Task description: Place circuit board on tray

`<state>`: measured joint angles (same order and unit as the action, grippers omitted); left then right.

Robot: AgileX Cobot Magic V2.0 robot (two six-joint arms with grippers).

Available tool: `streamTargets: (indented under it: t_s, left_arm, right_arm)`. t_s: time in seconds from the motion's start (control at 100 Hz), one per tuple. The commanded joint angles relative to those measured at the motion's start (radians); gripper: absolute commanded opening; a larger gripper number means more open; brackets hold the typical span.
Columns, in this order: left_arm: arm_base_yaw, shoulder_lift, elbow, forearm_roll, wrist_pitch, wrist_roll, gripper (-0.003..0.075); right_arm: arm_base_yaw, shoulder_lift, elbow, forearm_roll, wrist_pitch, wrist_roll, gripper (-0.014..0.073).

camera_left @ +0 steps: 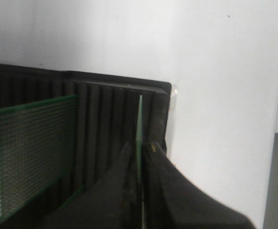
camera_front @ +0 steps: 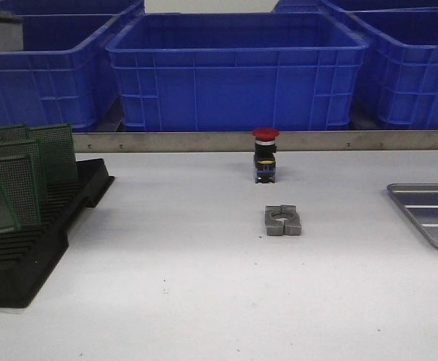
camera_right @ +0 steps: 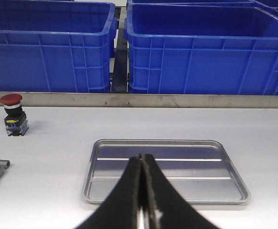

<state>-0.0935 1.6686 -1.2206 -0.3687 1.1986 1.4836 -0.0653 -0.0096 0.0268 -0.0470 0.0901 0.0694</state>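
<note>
Over the black slotted rack (camera_left: 105,95), the left hand (camera_left: 139,143) is gripping an upright circuit board (camera_left: 139,124) edge-on. Above the empty tray (camera_right: 110,191), the right hand (camera_right: 142,162) is hovering, fingers pressed together.

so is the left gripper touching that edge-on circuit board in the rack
Touching. The left wrist view shows the left gripper with both fingers closed against the circuit board.

Your front cam is looking forward low over the table (camera_front: 203,301), tray (camera_front: 436,214) at 3 o'clock. Right wrist cam's sharing that tray (camera_right: 162,191) and the red button (camera_right: 11,100); left one's hugging the rack (camera_left: 105,105).
</note>
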Motion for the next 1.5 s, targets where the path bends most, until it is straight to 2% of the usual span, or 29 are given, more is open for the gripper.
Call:
streamTargets:
  t_s: [0.0,0.18,0.32,0.78,1.14,1.22,1.39,1.49]
  left_arm:
    - [-0.006,-0.039,-0.068,-0.090,0.088,-0.019,-0.0020]
    - [-0.027,-0.049,-0.087,-0.382,0.088,-0.019,-0.0020]
    - [-0.102,-0.049,-0.087,-0.487,0.086,-0.019,-0.0020]
    - [-0.370,-0.049,-0.087,-0.691,0.074,-0.019,-0.0020]
    - [-0.401,-0.049,-0.087,-0.691,0.078,-0.019,-0.0020]
    - [-0.401,-0.049,-0.087,-0.691,0.078,-0.019,-0.0020]
    - [-0.401,-0.049,-0.087,-0.691,0.078,-0.019,-0.0020]
    - [-0.401,-0.049,-0.087,-0.692,0.078,-0.019,-0.0020]
  right_arm:
    - [-0.006,-0.022,-0.001,-0.012,-0.076,0.002,-0.0060]
    - [-0.006,-0.022,-0.001,-0.012,-0.076,0.002,-0.0060]
    - [-0.006,-0.022,-0.001,-0.012,-0.076,0.002,-0.0060]
    - [-0.006,-0.022,-0.001,-0.012,-0.078,0.002,-0.0060]
    - [-0.006,-0.022,-0.014,0.009,-0.090,0.005,-0.0060]
    - [-0.006,-0.021,-0.062,0.028,-0.019,0.004,-0.0060]
    - [-0.006,0.048,-0.246,0.026,0.298,0.004,-0.0060]
    - [-0.006,0.128,-0.343,0.026,0.424,0.004,-0.0060]
